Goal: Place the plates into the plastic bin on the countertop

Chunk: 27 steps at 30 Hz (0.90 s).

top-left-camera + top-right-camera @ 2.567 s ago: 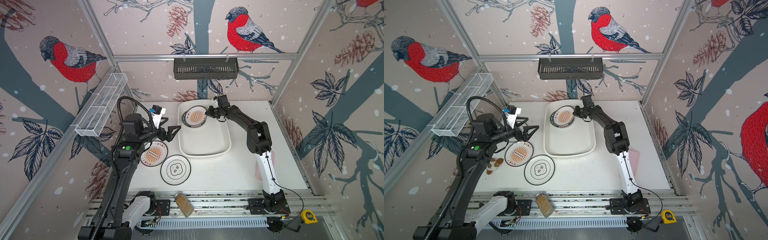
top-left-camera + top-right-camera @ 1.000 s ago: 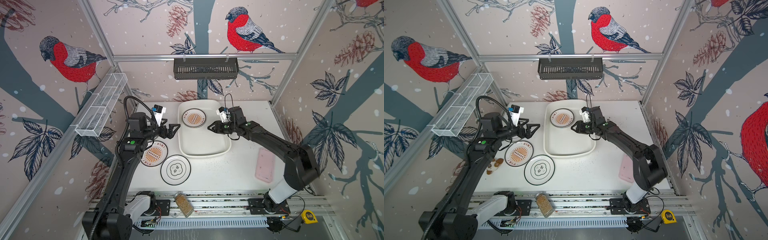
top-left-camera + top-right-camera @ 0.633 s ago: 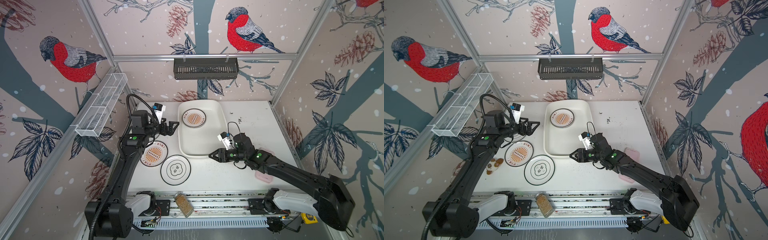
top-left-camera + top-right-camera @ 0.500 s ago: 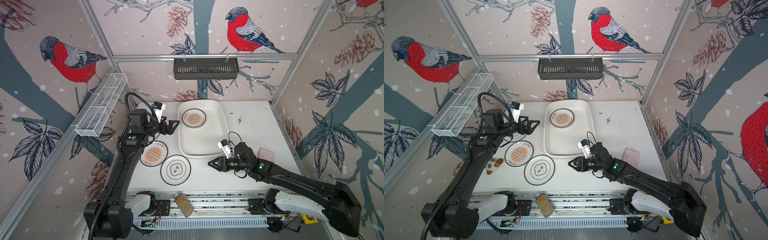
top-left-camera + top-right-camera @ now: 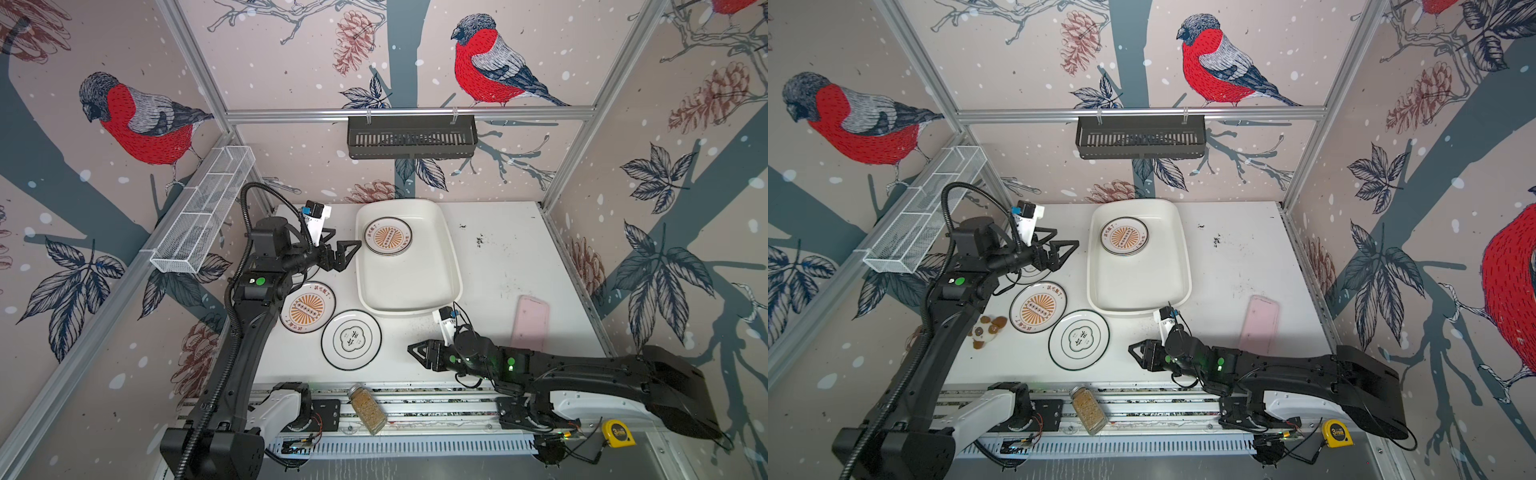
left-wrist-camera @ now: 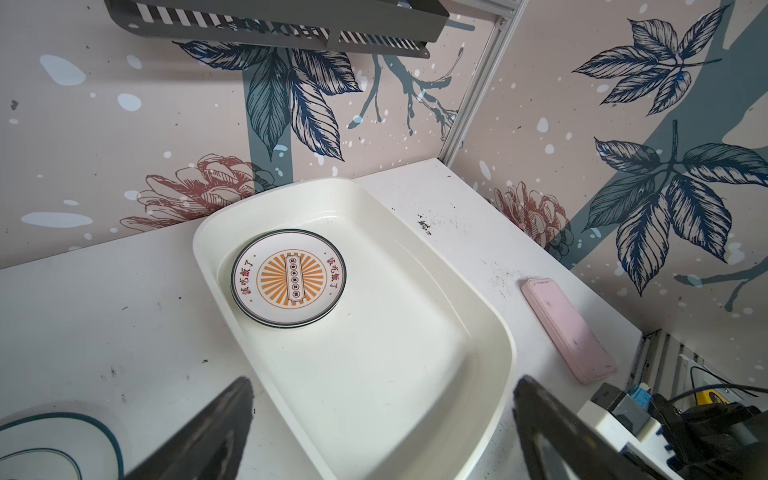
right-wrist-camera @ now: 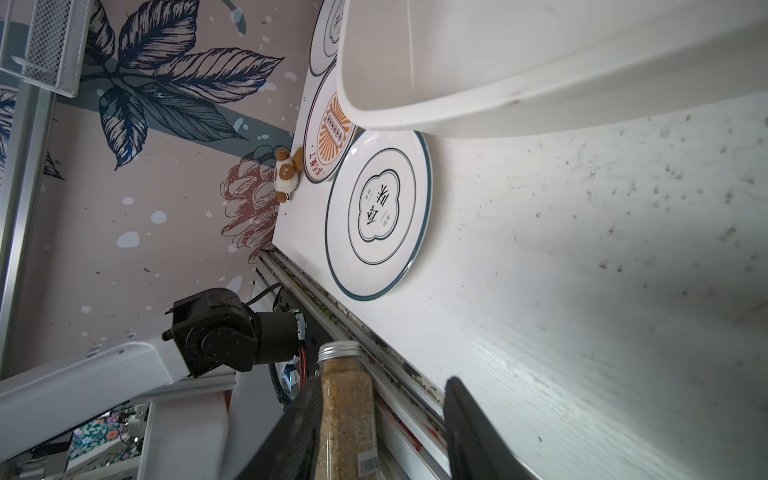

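The left gripper hangs spread wide and empty beside the plastic bin, which holds stacked plates at its far end. The right gripper (half-spread, empty) hovers over the countertop near the cloud plate. That plate lies between a sunburst plate and the bin's corner, with a pink case well apart.

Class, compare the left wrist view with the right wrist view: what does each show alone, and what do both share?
Left wrist only: plates stacked inside the bin, the pink case, the black rack. Right wrist only: the cloud plate lying on the table, the jar, the toy bear. Both: the bin and the white table.
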### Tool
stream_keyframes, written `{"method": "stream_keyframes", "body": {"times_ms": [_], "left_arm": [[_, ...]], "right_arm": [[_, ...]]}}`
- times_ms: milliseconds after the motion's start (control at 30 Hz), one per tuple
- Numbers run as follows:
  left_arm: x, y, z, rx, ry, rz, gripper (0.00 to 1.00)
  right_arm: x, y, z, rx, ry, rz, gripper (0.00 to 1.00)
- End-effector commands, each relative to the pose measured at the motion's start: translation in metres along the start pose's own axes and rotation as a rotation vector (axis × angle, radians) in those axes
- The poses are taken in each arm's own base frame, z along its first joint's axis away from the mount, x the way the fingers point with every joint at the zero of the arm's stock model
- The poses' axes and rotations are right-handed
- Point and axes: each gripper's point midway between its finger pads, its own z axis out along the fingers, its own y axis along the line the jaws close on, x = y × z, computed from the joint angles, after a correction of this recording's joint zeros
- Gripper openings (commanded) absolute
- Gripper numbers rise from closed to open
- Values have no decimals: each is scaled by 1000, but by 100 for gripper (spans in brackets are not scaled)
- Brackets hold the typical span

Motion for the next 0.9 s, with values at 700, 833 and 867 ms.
{"method": "stream_keyframes", "body": {"times_ms": [700,833,867], "left_arm": [[-17,-55,-21,121,-93,117,98],[-16,-56,-19,131,-93,111,98],[-16,-57,-18,133,-94,111,98]], "right_arm": [[25,2,80,-29,16,199,46],[25,2,91,-43,38,217,44],[26,2,94,-43,44,222,44]]}}
